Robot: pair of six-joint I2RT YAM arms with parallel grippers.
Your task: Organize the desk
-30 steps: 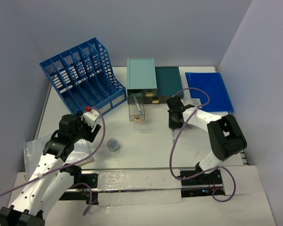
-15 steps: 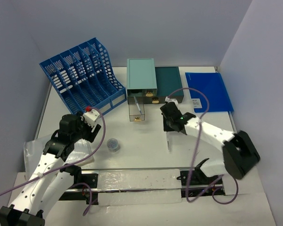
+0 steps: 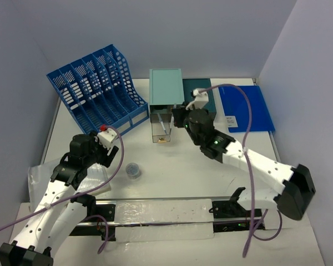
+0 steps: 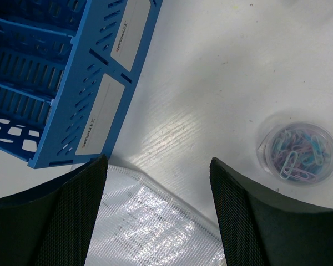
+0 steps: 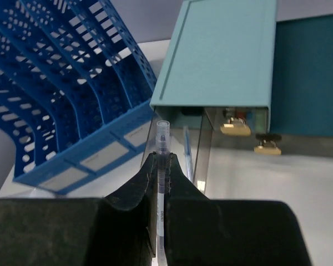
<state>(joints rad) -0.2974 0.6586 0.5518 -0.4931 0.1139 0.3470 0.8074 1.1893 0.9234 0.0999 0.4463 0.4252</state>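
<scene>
Clamps a pen [image 5: 162, 138] in the right gripper [image 5: 162, 169] facing the drawer box [image 5: 222, 55]; holds the left gripper [image 4: 158, 166] released over the desk [image 4: 211, 83], left of the box.

desk [image 3: 183, 172] | large white rectangular top, plain, matte | lies flat and level beneath me | stretches from my 6 o'clock edge out to 12 o'clock
</scene>
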